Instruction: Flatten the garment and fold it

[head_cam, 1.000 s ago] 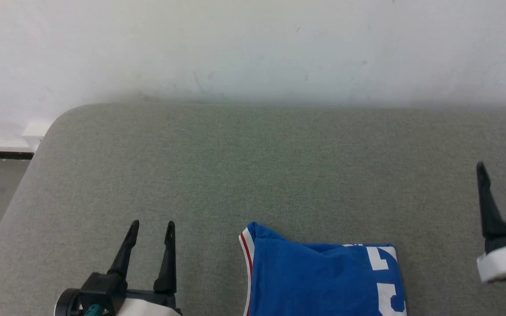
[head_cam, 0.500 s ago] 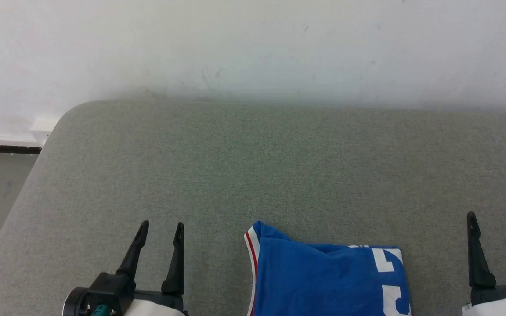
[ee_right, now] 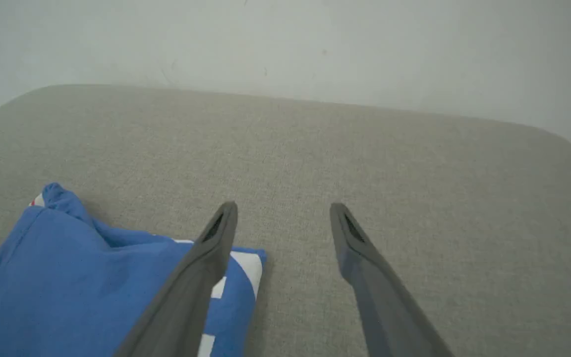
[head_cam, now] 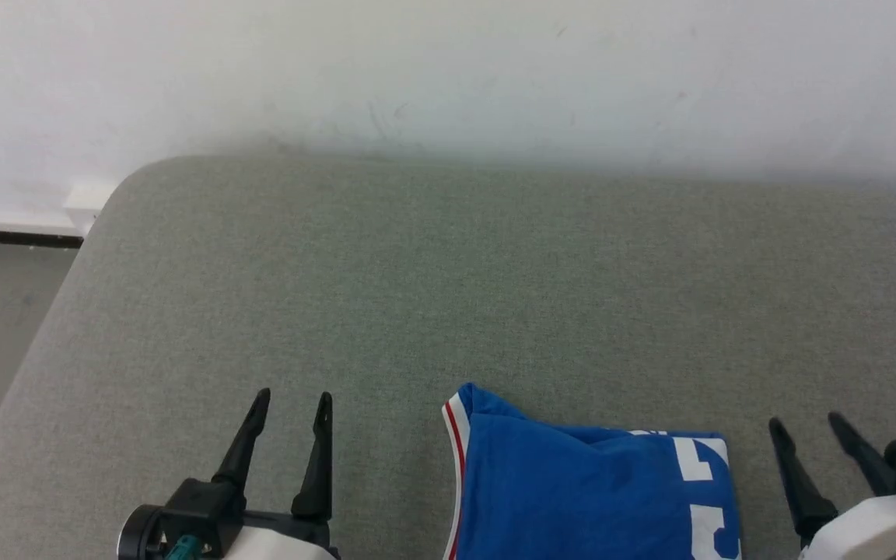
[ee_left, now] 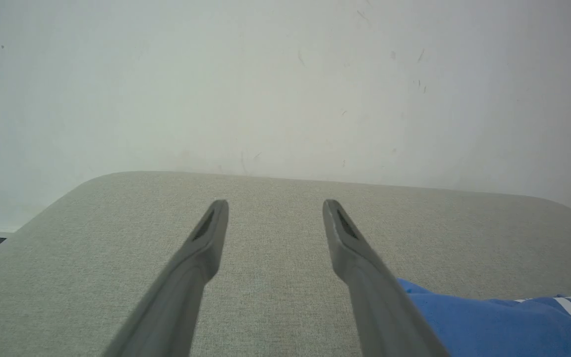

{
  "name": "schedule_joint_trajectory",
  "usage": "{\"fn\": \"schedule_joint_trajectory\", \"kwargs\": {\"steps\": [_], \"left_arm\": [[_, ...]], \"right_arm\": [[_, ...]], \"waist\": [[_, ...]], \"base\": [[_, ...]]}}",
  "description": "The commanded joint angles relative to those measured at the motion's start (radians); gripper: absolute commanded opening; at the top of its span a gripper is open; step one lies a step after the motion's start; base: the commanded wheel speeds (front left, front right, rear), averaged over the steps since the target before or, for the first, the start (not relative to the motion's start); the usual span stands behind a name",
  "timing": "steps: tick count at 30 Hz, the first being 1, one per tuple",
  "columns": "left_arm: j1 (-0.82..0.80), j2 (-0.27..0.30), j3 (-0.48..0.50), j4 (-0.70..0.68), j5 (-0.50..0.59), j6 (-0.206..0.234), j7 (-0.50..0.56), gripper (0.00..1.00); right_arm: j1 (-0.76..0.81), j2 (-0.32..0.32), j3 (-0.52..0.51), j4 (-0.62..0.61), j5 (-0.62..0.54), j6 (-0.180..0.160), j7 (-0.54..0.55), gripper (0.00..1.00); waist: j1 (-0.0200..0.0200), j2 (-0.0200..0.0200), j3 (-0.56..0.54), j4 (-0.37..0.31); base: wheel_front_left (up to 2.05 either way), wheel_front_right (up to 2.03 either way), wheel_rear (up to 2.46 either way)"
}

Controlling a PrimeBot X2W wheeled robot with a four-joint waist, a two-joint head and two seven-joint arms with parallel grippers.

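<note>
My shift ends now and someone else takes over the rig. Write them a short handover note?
Left gripper: open, empty, over the grey padded surface, left of the garment.
Right gripper: open, empty, right of the garment.
Garment: between them, touched by neither, in a compact folded shape; its near part is cut off in the head view.
Done: folding, apparently. Left: check the hidden near edge; perhaps flatten the raised far-left corner.

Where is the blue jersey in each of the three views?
Head view: jersey at bottom centre-right, cut by the edge.
Left wrist view: jersey in the bottom right corner, beside the left pincer.
Right wrist view: jersey lower left, partly behind the right pincer.
Shared landmark: grey padded surface meeting the white wall.
</note>
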Motion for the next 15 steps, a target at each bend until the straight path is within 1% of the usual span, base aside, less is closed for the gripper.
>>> {"fn": "schedule_joint_trajectory", "kwargs": {"steps": [1,5,6,9,12,13,15], "left_arm": [[-0.024,-0.002,-0.003,0.004,-0.001,-0.005,-0.005,1.0],[-0.038,-0.002,-0.009,0.011,-0.005,-0.004,-0.005,1.0],[-0.038,-0.002,-0.009,0.011,-0.005,-0.004,-0.005,1.0],[-0.047,-0.002,-0.017,0.018,-0.004,-0.005,-0.005,1.0],[-0.058,-0.002,-0.02,0.022,-0.001,-0.004,-0.005,1.0],[-0.061,-0.002,-0.021,0.022,0.001,-0.004,-0.005,1.0],[-0.066,-0.002,-0.021,0.022,0.005,-0.003,-0.005,1.0]], "right_arm": [[0.003,-0.027,0.018,0.001,0.085,-0.001,0.114,1.0],[0.015,-0.056,0.049,0.034,0.244,-0.001,0.355,1.0],[0.015,-0.056,0.049,0.034,0.244,-0.001,0.355,1.0],[0.011,-0.061,0.055,0.07,0.319,-0.001,0.461,1.0],[-0.008,-0.053,0.047,0.125,0.335,-0.001,0.5,1.0],[-0.015,-0.058,0.06,0.143,0.328,-0.001,0.513,1.0],[-0.032,-0.039,0.071,0.182,0.343,-0.001,0.531,1.0]], "waist": [[-0.0001,-0.0001,0.023,0.016],[-0.0001,-0.0001,0.048,0.037],[-0.0001,-0.0001,0.048,0.037],[-0.0001,-0.0001,0.062,0.056],[-0.0001,-0.0001,0.074,0.073],[-0.0001,-0.0001,0.078,0.078],[-0.0001,-0.0001,0.084,0.086]], "base": [[0.0,0.0,0.0],[0.0,0.0,0.0],[0.0,0.0,0.0],[0.0,0.0,0.0],[0.0,0.0,0.0],[0.0,0.0,0.0],[0.0,0.0,0.0]]}}
